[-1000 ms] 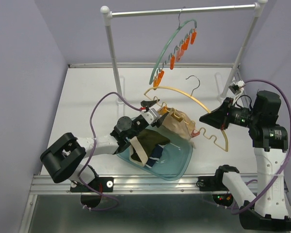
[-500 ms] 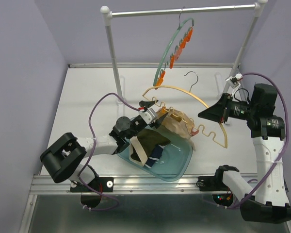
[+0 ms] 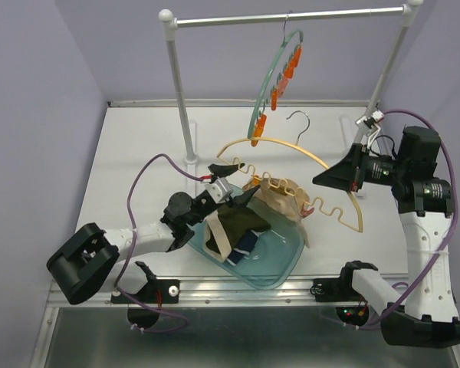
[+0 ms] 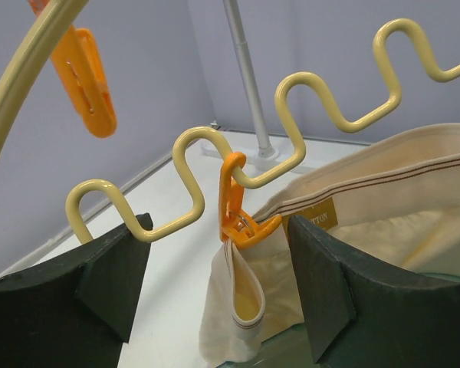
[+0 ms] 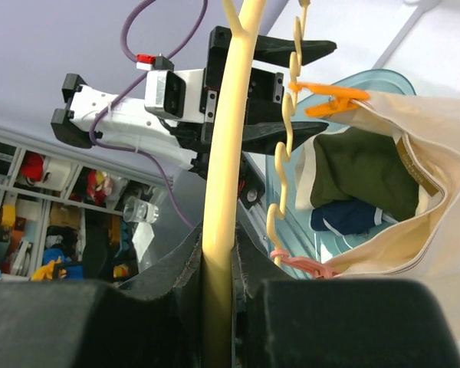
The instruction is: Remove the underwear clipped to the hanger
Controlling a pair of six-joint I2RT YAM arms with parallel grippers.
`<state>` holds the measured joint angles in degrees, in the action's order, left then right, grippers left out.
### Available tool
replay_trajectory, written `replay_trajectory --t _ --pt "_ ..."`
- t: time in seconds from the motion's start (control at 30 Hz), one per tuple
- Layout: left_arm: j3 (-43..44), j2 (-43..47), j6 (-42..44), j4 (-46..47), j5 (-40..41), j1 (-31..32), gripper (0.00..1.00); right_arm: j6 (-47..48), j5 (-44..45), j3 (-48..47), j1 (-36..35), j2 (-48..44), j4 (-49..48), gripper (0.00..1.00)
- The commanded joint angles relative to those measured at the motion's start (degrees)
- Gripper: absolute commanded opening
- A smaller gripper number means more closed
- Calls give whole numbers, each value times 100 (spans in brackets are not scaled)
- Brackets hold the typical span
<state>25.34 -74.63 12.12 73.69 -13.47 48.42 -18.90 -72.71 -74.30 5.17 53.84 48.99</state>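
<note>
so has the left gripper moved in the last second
Yes. The left gripper drew back leftward and toward the near edge, judged against the rack's left post.

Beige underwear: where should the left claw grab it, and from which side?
Likely: pinch the waistband fold just below the orange clip, approaching straight ahead as the left claw now points. That fold of the beige underwear hangs narrow and upright between its open fingers, clear of the wavy hanger.
</note>
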Motion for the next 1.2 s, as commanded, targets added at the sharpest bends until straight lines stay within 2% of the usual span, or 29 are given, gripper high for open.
replay_trajectory --t 0.0,0.23,0.33,0.5,0.63,0.77,1.07,1.17 --pt "-284 475 -254 1675 -639 229 81 106 -77 -550 10 21 -1058 1" --pt "-477 985 -87 1280 -244 229 84 9 -77 -585 10 12 -1181 0" --pt "-478 1187 -8 876 -156 229 93 -26 63 -629 10 -14 -1234 1" --pt "-565 1512 97 288 -76 229 94 -123 213 -656 10 -14 -1357 1" --pt "-601 1601 220 163 -50 229 95 -246 -6 -586 10 -6 -1445 1" --pt "-618 1452 177 531 -120 211 95 -351 -200 -533 10 -32 -1507 1" --pt "-399 512 -359 1876 -445 -61 94 -510 -481 -392 10 -172 -1559 1" --pt "-215 397 -377 1921 -454 -96 94 -519 -499 -339 10 -225 -1559 0"
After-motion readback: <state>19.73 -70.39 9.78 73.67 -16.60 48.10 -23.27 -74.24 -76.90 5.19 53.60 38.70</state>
